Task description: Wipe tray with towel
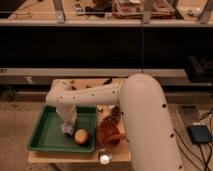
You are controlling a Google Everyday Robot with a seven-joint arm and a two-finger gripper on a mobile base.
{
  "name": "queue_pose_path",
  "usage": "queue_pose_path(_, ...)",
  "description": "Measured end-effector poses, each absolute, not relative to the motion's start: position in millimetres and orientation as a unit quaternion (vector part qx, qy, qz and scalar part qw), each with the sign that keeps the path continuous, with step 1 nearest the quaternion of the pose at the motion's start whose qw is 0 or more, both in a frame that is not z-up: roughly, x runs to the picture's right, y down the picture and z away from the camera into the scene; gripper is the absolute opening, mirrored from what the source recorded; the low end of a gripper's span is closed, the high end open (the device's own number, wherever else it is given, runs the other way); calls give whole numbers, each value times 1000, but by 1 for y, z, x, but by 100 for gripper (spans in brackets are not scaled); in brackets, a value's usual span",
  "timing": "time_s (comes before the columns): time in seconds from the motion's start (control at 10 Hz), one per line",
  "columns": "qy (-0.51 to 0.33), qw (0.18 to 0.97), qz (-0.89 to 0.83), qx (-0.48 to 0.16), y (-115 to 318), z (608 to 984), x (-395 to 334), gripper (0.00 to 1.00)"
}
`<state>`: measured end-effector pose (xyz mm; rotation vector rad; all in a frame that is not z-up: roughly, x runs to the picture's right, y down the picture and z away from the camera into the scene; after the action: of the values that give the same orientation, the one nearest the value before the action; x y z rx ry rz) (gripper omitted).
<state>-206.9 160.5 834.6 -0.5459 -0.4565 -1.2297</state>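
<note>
The green tray (47, 135) lies on the left part of a small wooden table. My gripper (67, 121) points down into the tray near its middle, at the end of the white arm (95, 95) that reaches in from the right. It is shut on the towel (66, 129), a small grey-blue cloth bunched under its tip and resting on the tray floor. The fingers themselves are mostly hidden by the wrist and the cloth.
A round orange fruit (81, 136) lies in the tray just right of the towel. A red pan with a handle sits on the table beside the tray's right rim. A small glass (104, 158) stands at the front edge. Dark shelving runs behind.
</note>
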Motion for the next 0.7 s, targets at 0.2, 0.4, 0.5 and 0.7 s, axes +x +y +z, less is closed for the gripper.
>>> queue_pose_path(0.2,-209,755,-570,-245,149,839,-216,0)
queue_pose_path(0.4,-214,746,-584,-237,135,851,-249,0)
queue_pose_path(0.5,-219,738,-593,-236,133,859,-269,0)
queue_pose_path(0.7,-231,720,-613,-230,136,869,-308,0)
